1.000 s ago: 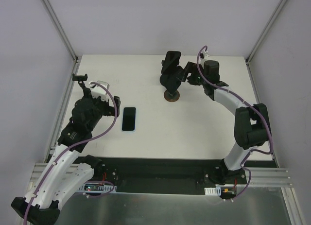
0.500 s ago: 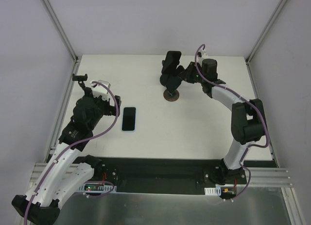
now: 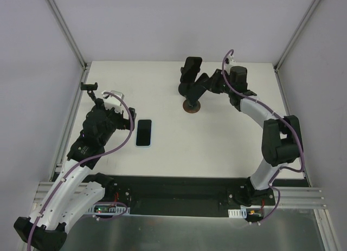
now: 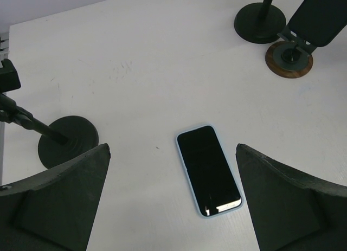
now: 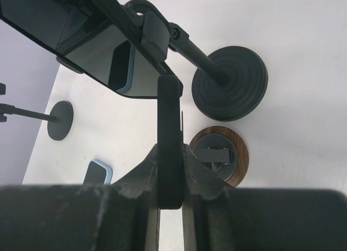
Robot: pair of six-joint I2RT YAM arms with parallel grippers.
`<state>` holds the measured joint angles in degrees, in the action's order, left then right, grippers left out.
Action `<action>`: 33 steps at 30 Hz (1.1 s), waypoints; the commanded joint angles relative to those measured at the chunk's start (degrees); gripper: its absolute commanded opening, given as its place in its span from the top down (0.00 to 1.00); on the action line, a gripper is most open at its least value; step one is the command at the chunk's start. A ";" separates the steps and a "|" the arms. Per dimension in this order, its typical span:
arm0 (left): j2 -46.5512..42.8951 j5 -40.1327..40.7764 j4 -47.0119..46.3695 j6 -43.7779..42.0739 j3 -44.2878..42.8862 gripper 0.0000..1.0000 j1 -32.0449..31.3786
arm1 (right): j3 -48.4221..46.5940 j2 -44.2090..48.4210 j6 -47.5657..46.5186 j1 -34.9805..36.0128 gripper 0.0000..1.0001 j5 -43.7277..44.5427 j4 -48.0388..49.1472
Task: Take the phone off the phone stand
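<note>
A thin black phone (image 5: pixel 169 121) shows edge-on in the right wrist view, and my right gripper (image 5: pixel 169 148) is shut on it. It still rests on the wooden-base phone stand (image 5: pixel 219 153). From above, my right gripper (image 3: pixel 205 82) reaches into the stands (image 3: pixel 190 91) at the back centre. A second phone in a light blue case (image 4: pixel 209 169) lies flat, screen up, on the white table (image 4: pixel 162 61). My left gripper (image 4: pixel 173 153) hovers open over the blue-cased phone (image 3: pixel 143 133), touching nothing.
A black round-base stand (image 5: pixel 230 83) stands beside the wooden one, its clamp holding a dark glossy slab (image 5: pixel 81 34). Another clamp stand (image 4: pixel 68 140) stands at the table's left side (image 3: pixel 88 87). Metal frame posts run along both table sides.
My right gripper has shut on the black phone's edge and the right arm has shifted slightly at the stands. The left arm and the blue-cased phone have not moved.
</note>
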<state>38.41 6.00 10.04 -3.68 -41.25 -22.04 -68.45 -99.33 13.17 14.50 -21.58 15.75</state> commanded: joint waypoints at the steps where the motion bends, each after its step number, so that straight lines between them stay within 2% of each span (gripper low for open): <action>1: -1.32 -1.60 -3.63 1.83 0.30 0.01 0.16 | -0.64 6.68 0.10 -0.44 0.99 -2.49 4.55; 8: -1.68 -5.38 -5.03 2.98 0.91 0.01 0.16 | 2.08 14.15 1.24 -0.44 0.99 -4.52 4.29; 13: 0.08 -12.93 -5.91 3.51 0.56 0.01 0.16 | 6.39 20.31 3.79 0.61 0.99 -7.68 4.55; 18: 4.29 -19.44 -5.83 3.59 -0.14 0.01 0.07 | 9.99 24.53 5.29 5.18 0.99 -10.05 2.63; 23: 8.07 -23.92 -4.42 7.90 -2.16 0.01 -0.63 | 13.33 26.12 6.96 11.06 0.99 -10.76 1.39; 28: 9.49 -18.14 -2.13 9.39 -4.53 0.01 -3.96 | 15.88 24.98 9.41 16.86 0.99 -11.46 1.48; 33: 15.01 -11.21 -2.22 10.98 -4.62 0.01 -12.75 | 19.13 23.48 12.49 19.77 0.99 -12.34 5.07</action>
<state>49.76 -11.18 7.94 5.04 -43.88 -29.39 -50.15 -75.94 21.21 32.77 -31.35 12.97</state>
